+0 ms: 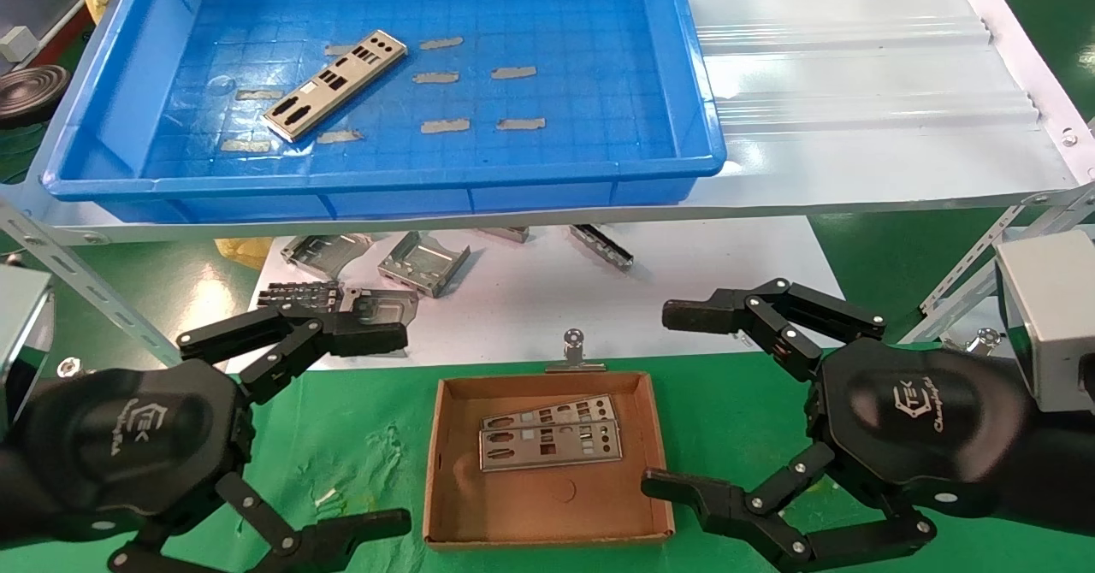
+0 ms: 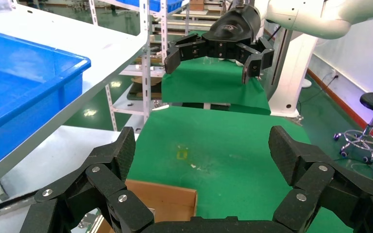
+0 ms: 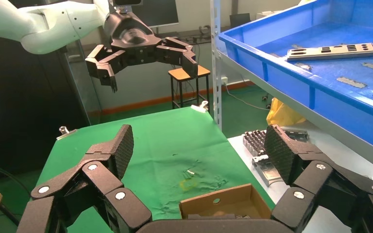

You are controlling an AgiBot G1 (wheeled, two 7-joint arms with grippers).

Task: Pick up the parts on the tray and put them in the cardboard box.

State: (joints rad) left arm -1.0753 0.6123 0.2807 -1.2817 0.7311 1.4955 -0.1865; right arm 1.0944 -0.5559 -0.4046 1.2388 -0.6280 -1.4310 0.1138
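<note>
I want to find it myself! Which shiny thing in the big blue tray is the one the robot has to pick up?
Look at the blue tray on the white shelf. On its floor, toward the left, lies one long flat silver plate, set at a slant. Unlike the small dull grey tape strips around it, it is shiny and punched full of little holes.

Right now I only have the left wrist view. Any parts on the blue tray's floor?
Observer: One thin silver punched metal plate lies diagonally in the bright blue plastic tray, among grey tape strips.
Operator: Box contents?
Observer: The small brown cardboard box holds two plates, flat and overlapping.
Operator: Tool positions?
Observer: The left tool and right tool flank the box, both open and empty, neither over the tray.
</note>
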